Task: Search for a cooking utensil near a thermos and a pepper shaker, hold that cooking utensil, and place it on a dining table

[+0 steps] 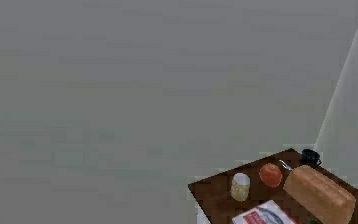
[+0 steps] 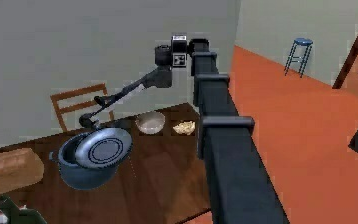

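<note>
Nearest me in the arm side view is the arm (image 2: 227, 130), then the table (image 2: 162, 170) under it. The pot is upright just below the jaws with its lid tilted, clear of the table; the jaws' own state I cannot tell. I judge it stiff and deep, with the jaws close to its rim. The forward view adds a loaf (image 1: 319, 190) and a red round thing (image 1: 272, 174) at the table's corner.
</note>
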